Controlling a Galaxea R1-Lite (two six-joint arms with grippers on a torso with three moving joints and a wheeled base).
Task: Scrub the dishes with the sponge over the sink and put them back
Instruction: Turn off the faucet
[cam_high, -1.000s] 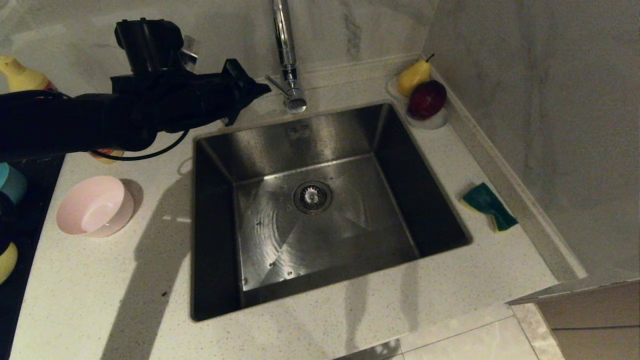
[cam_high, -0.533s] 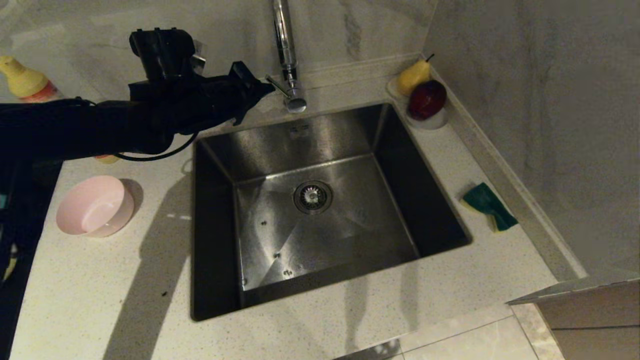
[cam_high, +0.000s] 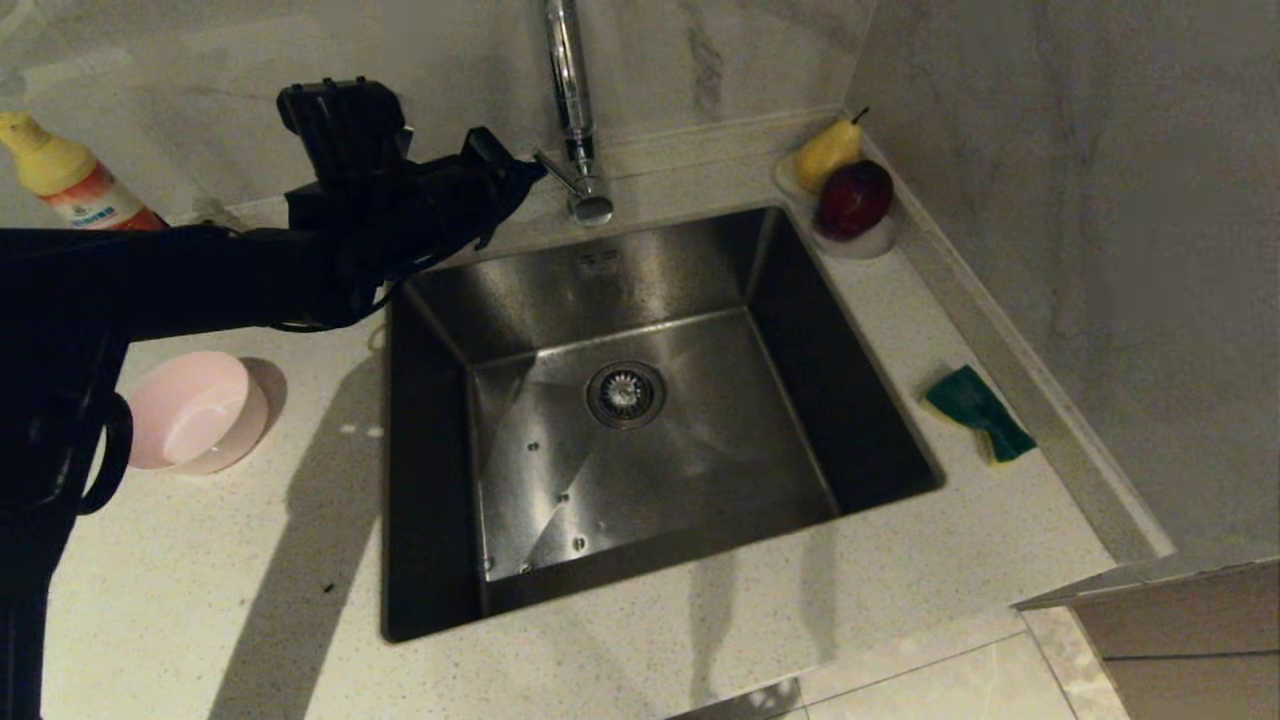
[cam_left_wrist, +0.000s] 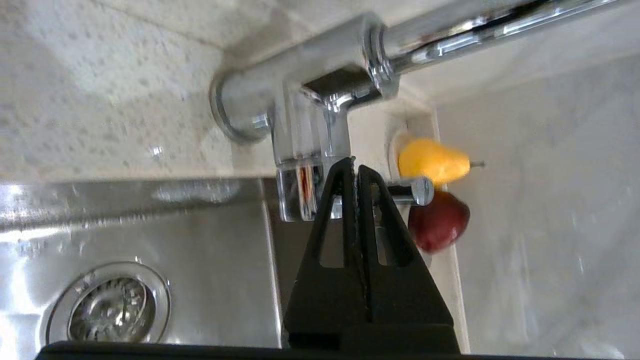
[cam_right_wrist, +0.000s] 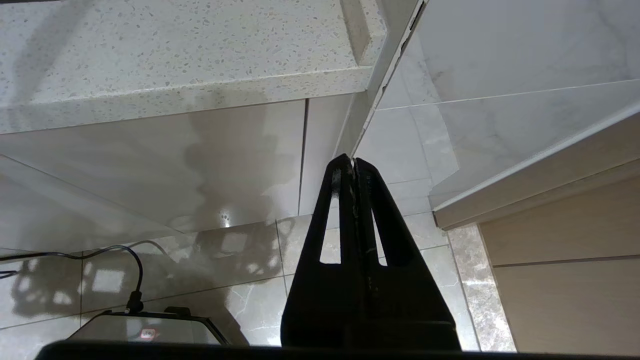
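My left gripper (cam_high: 525, 175) (cam_left_wrist: 354, 167) is shut and empty, its tip right beside the lever of the chrome tap (cam_high: 572, 110) (cam_left_wrist: 320, 90) behind the steel sink (cam_high: 430, 300) (cam_left_wrist: 210, 220). Whether it touches the lever I cannot tell. A pink bowl (cam_high: 195, 412) stands on the counter left of the sink, partly behind my left arm. The sponge (cam_high: 978, 412), green face up, lies on the counter right of the sink. My right gripper (cam_right_wrist: 354, 167) is shut and empty, parked in front of the counter's edge over the floor. The other dishes are hidden.
A small white dish (cam_high: 860, 238) with a yellow pear (cam_high: 828, 152) (cam_left_wrist: 434, 161) and a red apple (cam_high: 853, 198) (cam_left_wrist: 439, 222) sits at the back right corner. A yellow-capped bottle (cam_high: 70, 185) stands at the back left. Walls close the back and right.
My left arm has swung right and lower toward the tap, bringing the shut gripper's tip up to the lever. The arm now covers the items at the far left edge.
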